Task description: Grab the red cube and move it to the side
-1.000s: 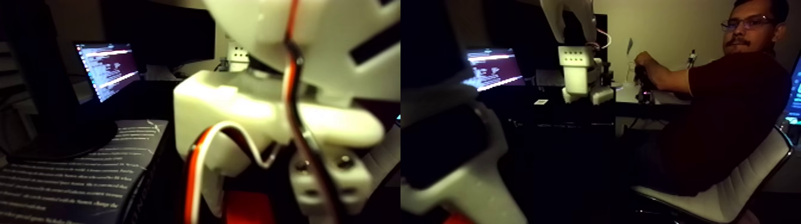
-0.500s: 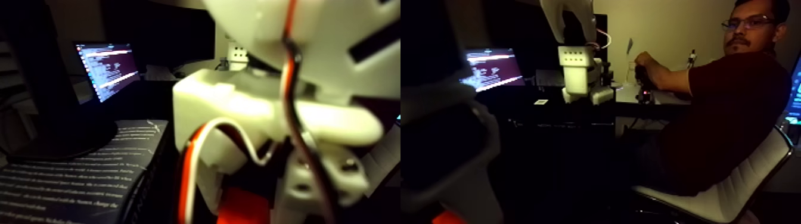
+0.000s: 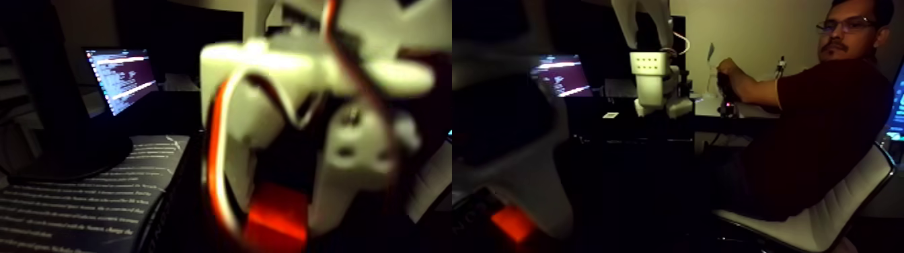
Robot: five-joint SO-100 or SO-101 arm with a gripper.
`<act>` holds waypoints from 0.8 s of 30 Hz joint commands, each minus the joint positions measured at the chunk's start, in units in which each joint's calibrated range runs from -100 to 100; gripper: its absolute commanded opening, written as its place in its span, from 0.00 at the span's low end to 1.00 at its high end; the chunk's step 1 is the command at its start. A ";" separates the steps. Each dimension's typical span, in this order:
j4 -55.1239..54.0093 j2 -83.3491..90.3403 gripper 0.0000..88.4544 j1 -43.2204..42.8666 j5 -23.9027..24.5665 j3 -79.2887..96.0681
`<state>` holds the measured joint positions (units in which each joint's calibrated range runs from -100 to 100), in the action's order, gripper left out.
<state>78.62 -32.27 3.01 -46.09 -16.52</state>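
In a dark room, a laptop (image 3: pixel 121 77) glows (person (image 3: pixel 817 121) seated right).

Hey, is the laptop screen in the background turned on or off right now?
On. The laptop screen glows with bright lines of text in the dark room, seen in both halves of the fixed view.

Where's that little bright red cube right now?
The small bright red cube sits low in the fixed view, between the blurred white plastic gripper's fingers, right of the printed dark book.
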 commanded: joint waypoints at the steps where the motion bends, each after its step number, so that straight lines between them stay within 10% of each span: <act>1: 3.14 6.89 0.01 0.74 0.15 -2.03; 16: 18.85 24.20 0.01 8.15 0.53 -6.75; 24: 19.01 26.81 0.01 17.55 8.68 -6.57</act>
<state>97.14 -8.62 18.30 -39.96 -20.96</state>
